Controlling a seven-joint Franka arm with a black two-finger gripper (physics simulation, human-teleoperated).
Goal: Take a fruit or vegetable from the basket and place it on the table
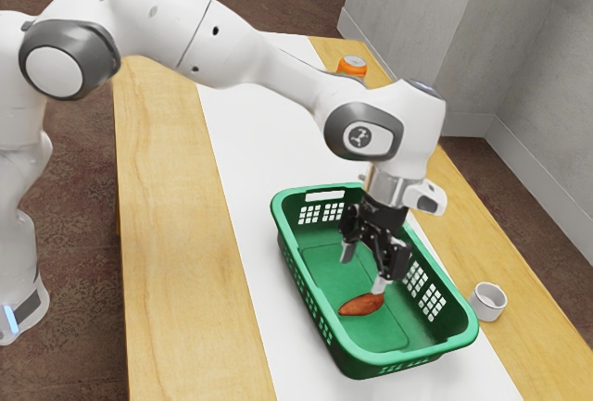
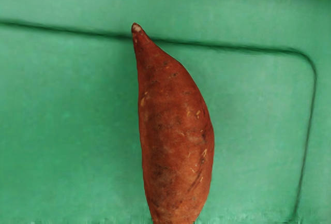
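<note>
My gripper reaches down into the green basket, its two fingers standing wide apart with nothing between them. On the basket floor lies a reddish-brown sweet potato, close to the fingertips; one fingertip appears right beside or above its end in the exterior view. In the wrist view the sweet potato points its narrow tip away from the lower edge, where its other end is cut off. Green basket floor surrounds it.
Basket walls rise around my hand on all sides. A small white cup stands outside the basket toward the exterior view's right. An orange can is at the table's far end. A white strip runs along the wooden table.
</note>
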